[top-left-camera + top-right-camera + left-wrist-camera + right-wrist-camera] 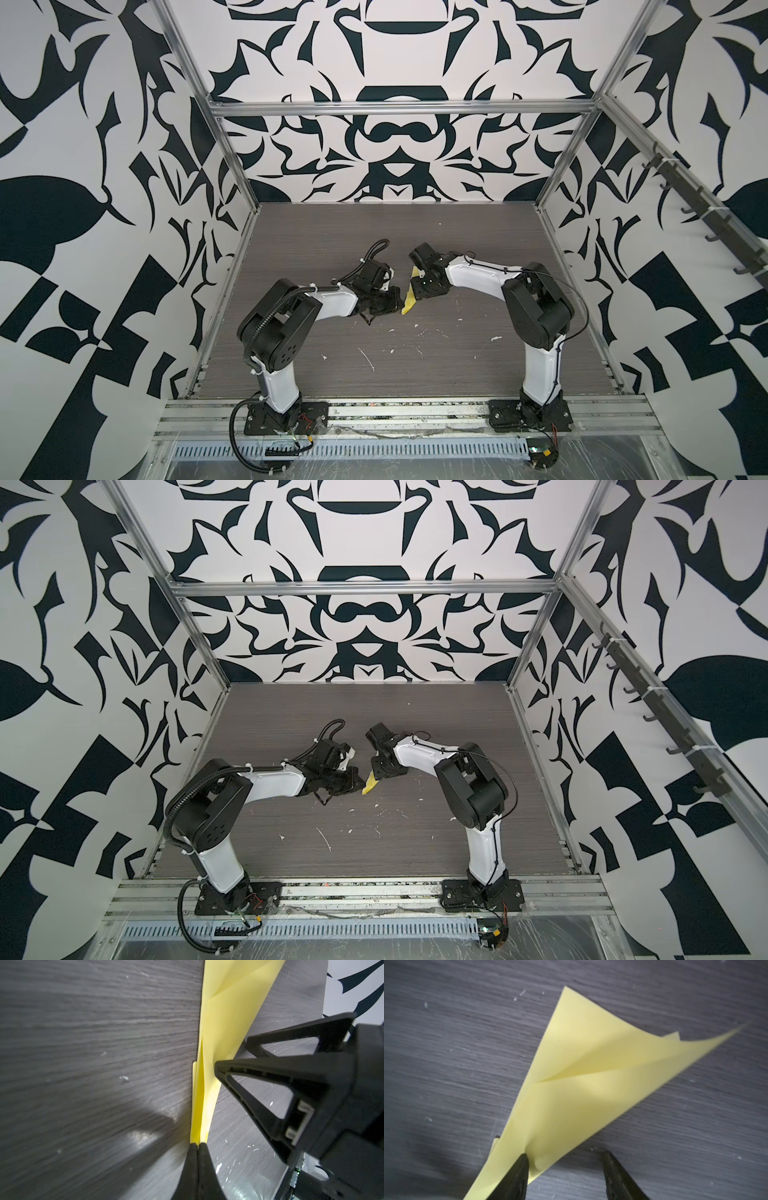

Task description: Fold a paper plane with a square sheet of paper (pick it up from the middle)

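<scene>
Holding the square sheet of paper (224, 1022) by one narrow end, the left gripper (198, 1145) has its two black fingers pressed together on the yellow layers, and no gap shows between them. The sheet is folded into a long pointed shape with several creases and overlapping flaps, and in the left wrist view it stands on its edge over the grey table (374, 386). In both top views the paper is near the middle of the table, and only a small yellow part shows between the two arms. The right gripper (564, 1155) meets it from the table's right side with its jaws wide apart. One finger (521, 1169) is at the lower corner of the sheet and seems to touch it, while the other finger is apart from the paper, over bare table. I cannot tell if the paper touches the table surface. Small white flecks (368, 360) lie on the table, closer to its front edge than the paper.
</scene>
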Robot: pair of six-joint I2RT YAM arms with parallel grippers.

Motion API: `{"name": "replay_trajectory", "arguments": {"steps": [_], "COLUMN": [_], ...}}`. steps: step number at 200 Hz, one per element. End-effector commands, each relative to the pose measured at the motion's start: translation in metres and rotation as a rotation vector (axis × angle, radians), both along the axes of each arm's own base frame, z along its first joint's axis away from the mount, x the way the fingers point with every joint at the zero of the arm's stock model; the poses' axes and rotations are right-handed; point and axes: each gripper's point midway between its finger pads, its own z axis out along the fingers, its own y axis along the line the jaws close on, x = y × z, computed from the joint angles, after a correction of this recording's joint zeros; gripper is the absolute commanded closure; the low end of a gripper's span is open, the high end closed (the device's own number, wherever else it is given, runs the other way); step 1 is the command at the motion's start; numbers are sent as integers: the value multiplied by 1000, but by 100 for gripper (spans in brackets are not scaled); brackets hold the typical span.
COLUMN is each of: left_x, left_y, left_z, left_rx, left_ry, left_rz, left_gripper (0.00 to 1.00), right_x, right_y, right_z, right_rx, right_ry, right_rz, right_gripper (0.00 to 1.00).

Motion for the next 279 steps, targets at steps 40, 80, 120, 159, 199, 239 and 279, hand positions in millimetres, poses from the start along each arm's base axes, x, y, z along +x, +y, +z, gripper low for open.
{"name": "replay_trajectory", "arguments": {"steps": [40, 80, 120, 159, 199, 239, 279], "left_x": [-4, 0, 4, 6, 10, 8, 6], "left_y": [-1, -6, -10, -7, -7, -12, -13], "left_z": [4, 0, 2, -4, 3, 15, 22], "left_rx": [2, 5, -4, 42, 45, 30, 53], "left_ry": [26, 35, 33, 18, -44, -89, -172], "left_rz": [7, -2, -10, -26, -49, -58, -35], "left_gripper": [85, 84, 85, 88, 87, 81, 78], "right_x": [-60, -54, -51, -41, -32, -32, -32], "right_y": [-27, -15, -4, 10, 12, 7, 5], "right_z": [-64, -54, -46, -23, 5, 9, 11], "right_rx": [-73, 2, 78, 194, 327, 353, 356], "right_ry": [255, 224, 213, 172, 114, 106, 100], "right_rz": [-80, -88, -100, -108, -129, -141, -144], "right_gripper": [45, 44, 44, 43, 43, 43, 44]}}
